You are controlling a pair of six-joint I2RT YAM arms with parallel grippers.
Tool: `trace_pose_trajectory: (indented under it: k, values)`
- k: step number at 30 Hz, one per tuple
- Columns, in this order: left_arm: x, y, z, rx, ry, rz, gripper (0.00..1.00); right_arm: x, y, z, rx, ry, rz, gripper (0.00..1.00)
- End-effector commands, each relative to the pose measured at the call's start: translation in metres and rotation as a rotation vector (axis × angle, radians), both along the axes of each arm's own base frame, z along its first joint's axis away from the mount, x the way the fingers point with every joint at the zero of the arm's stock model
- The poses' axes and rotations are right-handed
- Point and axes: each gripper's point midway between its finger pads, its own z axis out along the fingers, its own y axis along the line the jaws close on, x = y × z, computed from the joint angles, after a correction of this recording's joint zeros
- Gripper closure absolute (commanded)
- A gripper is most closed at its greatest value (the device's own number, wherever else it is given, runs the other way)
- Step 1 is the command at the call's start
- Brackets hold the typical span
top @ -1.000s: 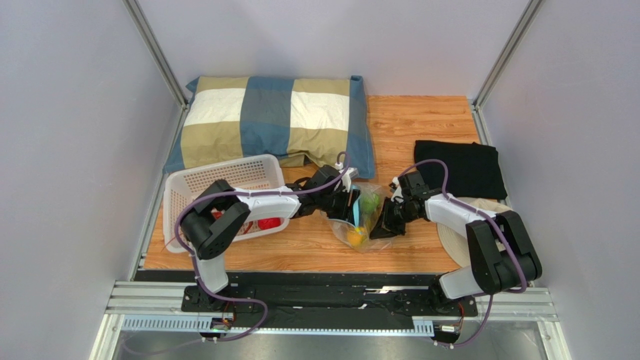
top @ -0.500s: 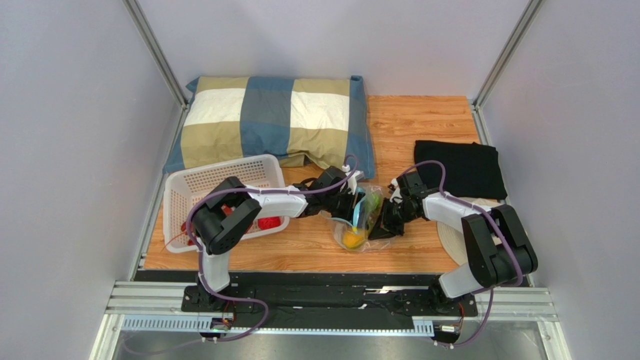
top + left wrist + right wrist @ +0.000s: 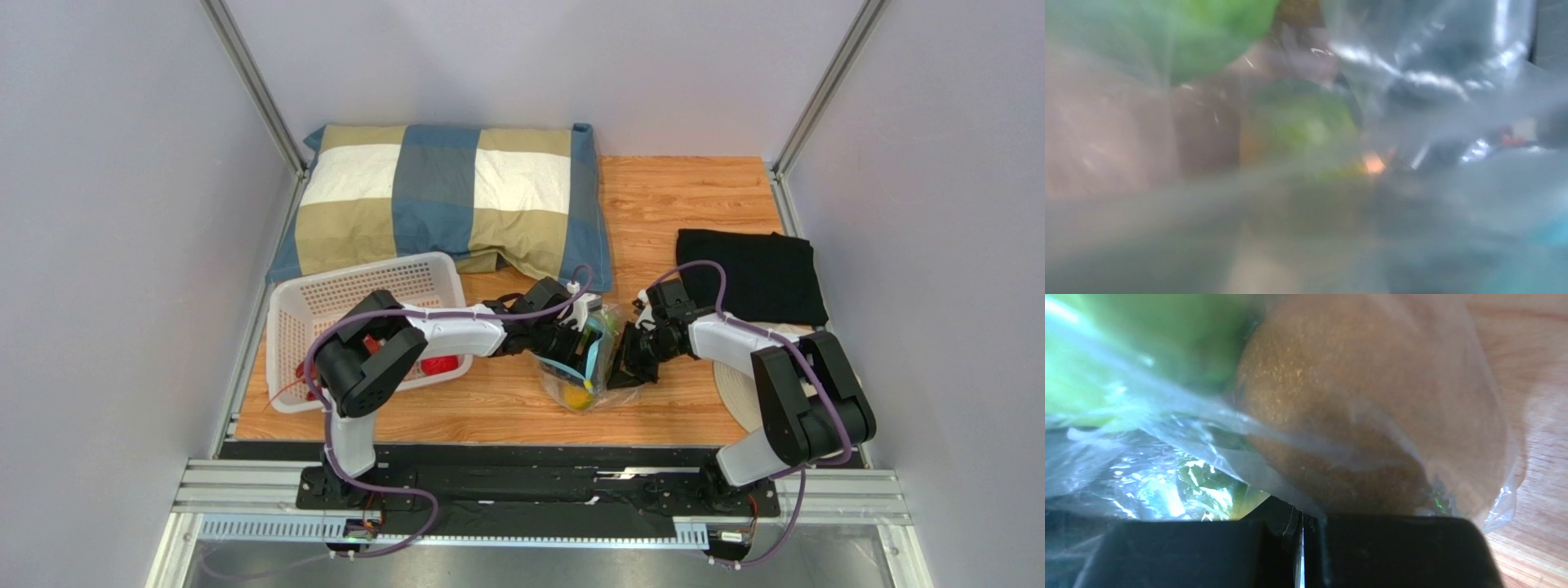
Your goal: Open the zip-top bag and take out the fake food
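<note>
The clear zip-top bag (image 3: 594,374) lies on the wooden table between my grippers, its light blue zipper strip (image 3: 591,357) gaping. Inside it are a yellow-orange mango (image 3: 574,395) and a green leafy ball (image 3: 602,328). My left gripper (image 3: 572,347) is pushed into the bag's mouth. Its wrist view is blurred by plastic, showing green and brownish shapes (image 3: 1211,30), and its fingers are hidden. My right gripper (image 3: 628,359) is shut on the bag's plastic (image 3: 1290,490) at its right side. A brownish-yellow piece (image 3: 1333,429) and a green piece (image 3: 1137,349) sit just beyond the jaws.
A white perforated basket (image 3: 321,299) at the left holds red toy food (image 3: 438,365). A checked pillow (image 3: 442,196) lies at the back. A black cloth (image 3: 748,272) and a round pale mat (image 3: 734,392) are at the right.
My left gripper has moved right and deeper into the bag's mouth. The bag has shifted and bunched slightly. The right gripper has stayed clamped on the bag's side.
</note>
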Motion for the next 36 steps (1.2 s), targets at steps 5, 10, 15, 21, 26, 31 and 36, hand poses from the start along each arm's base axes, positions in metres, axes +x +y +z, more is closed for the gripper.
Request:
trace_pose_trajectory:
  k: [5,10,15,21,26,31,36]
  values:
    - [0.010,0.033,-0.019,0.201,-0.077,0.069,0.86,0.015,-0.016,-0.002,-0.120,-0.075,-0.040,1.00]
    - [0.005,0.049,0.020,0.216,-0.110,0.064,1.00,0.013,-0.044,-0.016,-0.243,-0.059,-0.088,1.00]
    - [-0.006,0.064,0.072,0.166,-0.158,0.063,1.00,0.005,-0.062,-0.026,-0.286,-0.044,-0.115,1.00]
    - [-0.020,0.097,0.120,0.180,-0.208,0.075,1.00,0.000,-0.069,-0.032,-0.295,-0.026,-0.141,1.00]
    - [-0.025,0.151,0.138,0.310,-0.172,0.254,1.00,0.001,-0.070,-0.031,-0.290,-0.041,-0.120,1.00]
    - [-0.014,0.229,0.168,0.396,-0.242,0.598,1.00,0.011,-0.062,0.001,-0.253,-0.126,-0.064,1.00]
    - [0.005,0.290,0.154,0.467,-0.163,0.879,1.00,0.014,-0.057,0.048,-0.233,-0.180,-0.045,0.95]
